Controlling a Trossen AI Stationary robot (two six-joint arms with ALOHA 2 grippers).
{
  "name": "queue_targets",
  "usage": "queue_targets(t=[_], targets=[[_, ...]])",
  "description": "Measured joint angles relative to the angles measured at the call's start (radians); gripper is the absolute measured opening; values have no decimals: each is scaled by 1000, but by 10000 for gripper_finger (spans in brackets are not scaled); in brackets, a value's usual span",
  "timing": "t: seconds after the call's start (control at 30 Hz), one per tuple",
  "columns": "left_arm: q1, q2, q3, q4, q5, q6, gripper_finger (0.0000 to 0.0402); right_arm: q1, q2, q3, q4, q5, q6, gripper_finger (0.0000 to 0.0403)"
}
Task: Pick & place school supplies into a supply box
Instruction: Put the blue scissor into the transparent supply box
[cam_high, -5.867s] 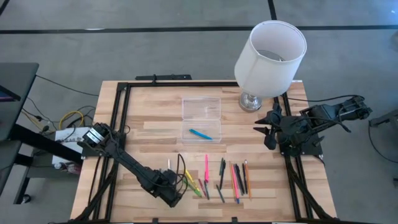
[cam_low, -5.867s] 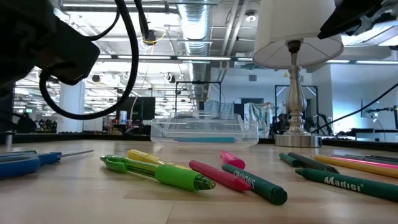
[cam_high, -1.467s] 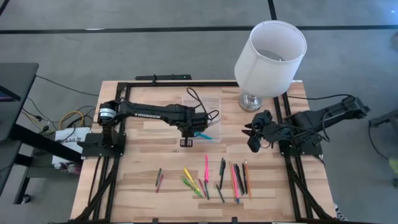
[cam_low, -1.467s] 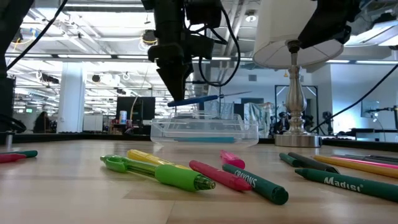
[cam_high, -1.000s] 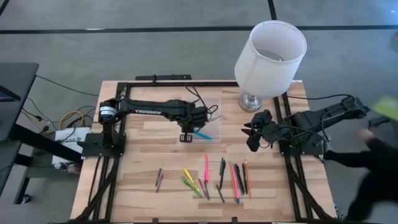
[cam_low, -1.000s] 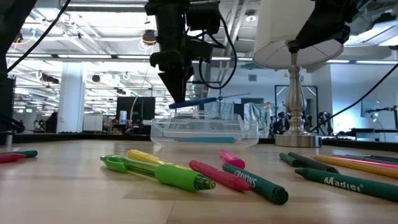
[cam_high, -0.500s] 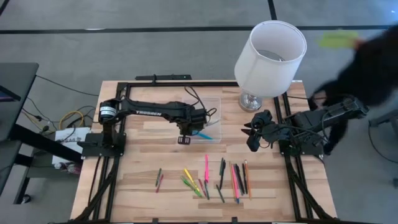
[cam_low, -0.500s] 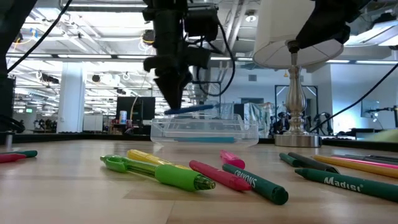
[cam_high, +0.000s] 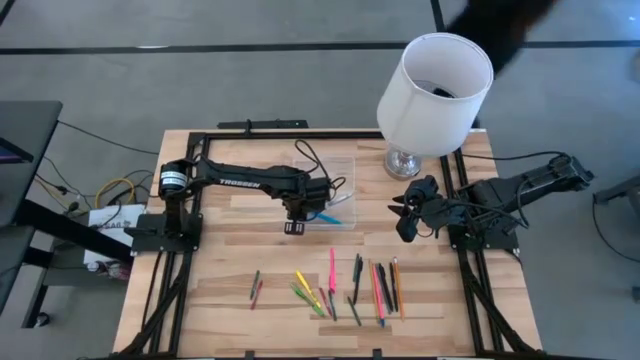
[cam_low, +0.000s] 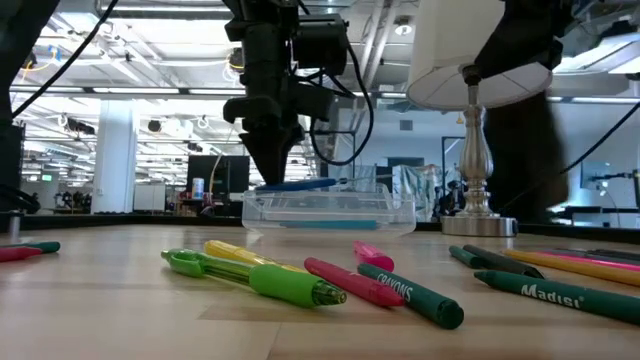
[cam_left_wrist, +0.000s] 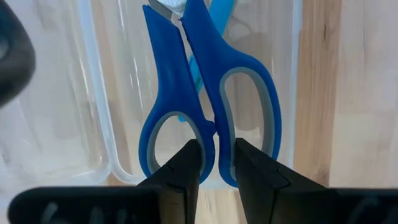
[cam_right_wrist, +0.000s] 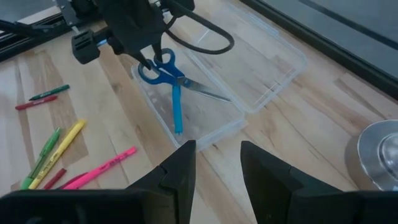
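Observation:
The blue-handled scissors (cam_left_wrist: 205, 93) hang over the clear supply box (cam_right_wrist: 205, 121), with my left gripper (cam_left_wrist: 216, 152) shut on them; in the low view the scissors (cam_low: 300, 184) lie nearly level at the height of the box's rim (cam_low: 328, 195). A blue pen (cam_right_wrist: 177, 112) lies in the box. The box's open lid (cam_right_wrist: 261, 62) lies flat on its far side. Several pens and markers (cam_high: 330, 285) lie on the table near the front edge. My right gripper (cam_high: 410, 215) waits open right of the box. My left gripper pinches the scissors where the two handle loops meet (cam_left_wrist: 214, 127), one finger (cam_left_wrist: 186, 165) inside each loop. The fingers point down from above. The scissors stick out about level toward the table's right, blades (cam_right_wrist: 208, 92) over the box; whether they touch the box I cannot tell.
A white lampshade on a chrome base (cam_high: 435, 90) stands at the far right, close behind my right arm. A dark figure of a person (cam_high: 500, 25) shows beyond the table's far right corner. Two short pens (cam_high: 256, 288) lie apart at the front left.
My left gripper has gone down toward the box and a little toward the table's left with the scissors, still shut on them. The scissors have come down from above the box to its rim and levelled out. A person has moved around the table's right side.

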Motion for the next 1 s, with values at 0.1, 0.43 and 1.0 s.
queue_targets(t=[0.1, 0.43, 1.0], targets=[[0, 0, 0, 20, 0, 2, 78, 0, 0, 0, 0, 2, -1, 118], [1, 0, 0, 29, 0, 25, 79, 0, 2, 0, 0, 7, -4, 118], [1, 16, -49, 35, 3, 20, 80, 0, 2, 0, 0, 30, 3, 118]])
